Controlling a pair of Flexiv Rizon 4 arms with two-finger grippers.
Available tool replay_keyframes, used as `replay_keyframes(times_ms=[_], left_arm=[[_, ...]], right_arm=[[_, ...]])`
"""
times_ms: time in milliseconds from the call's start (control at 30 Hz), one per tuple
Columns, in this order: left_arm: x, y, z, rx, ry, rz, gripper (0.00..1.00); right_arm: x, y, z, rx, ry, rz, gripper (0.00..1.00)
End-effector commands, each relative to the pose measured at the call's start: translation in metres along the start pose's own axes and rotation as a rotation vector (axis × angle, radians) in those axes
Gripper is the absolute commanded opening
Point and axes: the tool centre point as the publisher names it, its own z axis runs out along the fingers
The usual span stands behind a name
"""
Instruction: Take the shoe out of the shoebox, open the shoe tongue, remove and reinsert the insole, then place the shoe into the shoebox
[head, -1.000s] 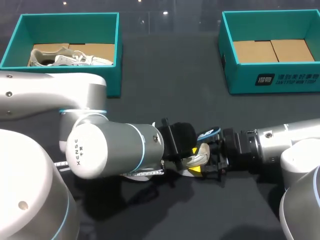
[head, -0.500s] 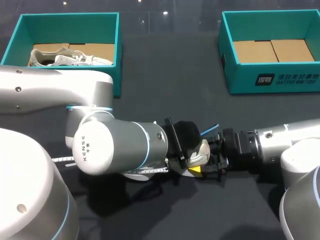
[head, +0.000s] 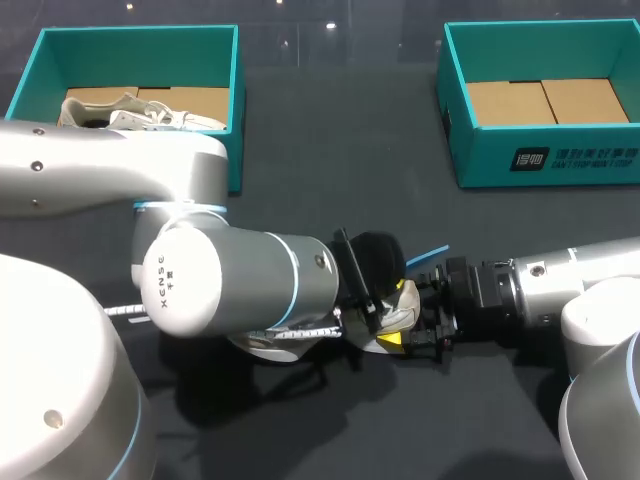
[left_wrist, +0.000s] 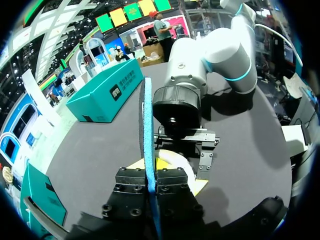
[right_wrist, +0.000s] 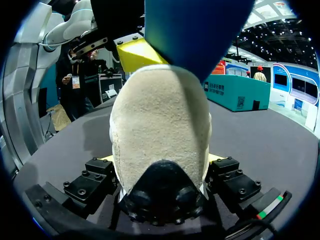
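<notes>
Removal step in hand: left jaws pinch the blue insole over the shoe, heel gripped by right jaws on the table; reinsertion likely needs toe-first alignment

Two teal shoeboxes stand at the far side: the left shoebox and the right shoebox. There are two pale shoes, the far shoe in the left shoebox and the near shoe mid-table. One blue insole. Two arms, the left arm and the right arm.
</notes>
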Motion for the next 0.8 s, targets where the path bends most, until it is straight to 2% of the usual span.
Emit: replay_keyframes(times_ms=[33, 200, 433, 800], left_arm=[[-0.009, -0.005, -0.002, 0.002, 0.037, -0.011, 0.00], [-0.014, -0.014, -0.003, 0.024, 0.080, -0.050, 0.00], [-0.018, -0.032, -0.009, 0.095, 0.187, -0.081, 0.00], [-0.021, -0.072, -0.024, 0.188, 0.347, -0.112, 0.00]], right_arm=[[0.001, 0.000, 0.001, 0.003, 0.001, 0.001, 0.00], [0.001, 0.000, 0.001, 0.003, 0.001, 0.001, 0.00], [0.001, 0.000, 0.001, 0.003, 0.001, 0.001, 0.00], [0.001, 0.000, 0.001, 0.003, 0.001, 0.001, 0.00]])
